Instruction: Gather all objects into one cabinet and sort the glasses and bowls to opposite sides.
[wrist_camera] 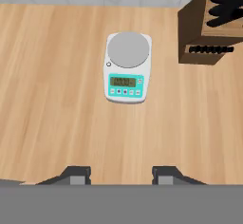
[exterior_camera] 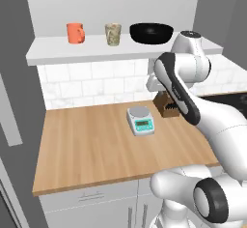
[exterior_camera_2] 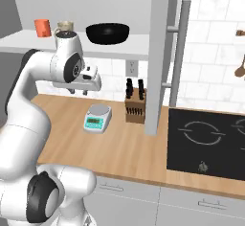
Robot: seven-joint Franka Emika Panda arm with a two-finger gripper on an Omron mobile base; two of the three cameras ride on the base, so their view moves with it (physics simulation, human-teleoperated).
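Observation:
On the cabinet's white bottom shelf [exterior_camera: 120,52] three things stand in a row. From left to right they are an orange cup with a handle [exterior_camera: 75,33], a beige speckled tumbler [exterior_camera: 113,34] and a wide black bowl [exterior_camera: 151,33]. The right base view shows the cup [exterior_camera_2: 42,28] and the bowl [exterior_camera_2: 107,32] too; the tumbler [exterior_camera_2: 64,26] is half hidden behind my arm. My gripper [exterior_camera_2: 78,91] hangs below the shelf and points down at the counter. In the hand view the gripper [wrist_camera: 122,174] is open, with nothing between its fingertips [wrist_camera: 78,173].
A white-and-teal kitchen scale [wrist_camera: 127,66] sits on the wooden counter [exterior_camera: 87,145] under my hand. A knife block [exterior_camera_2: 135,103] stands just right of it. A dark grey cabinet door [exterior_camera_2: 162,52] hangs open beside the shelf. A black cooktop [exterior_camera_2: 210,141] lies at the right.

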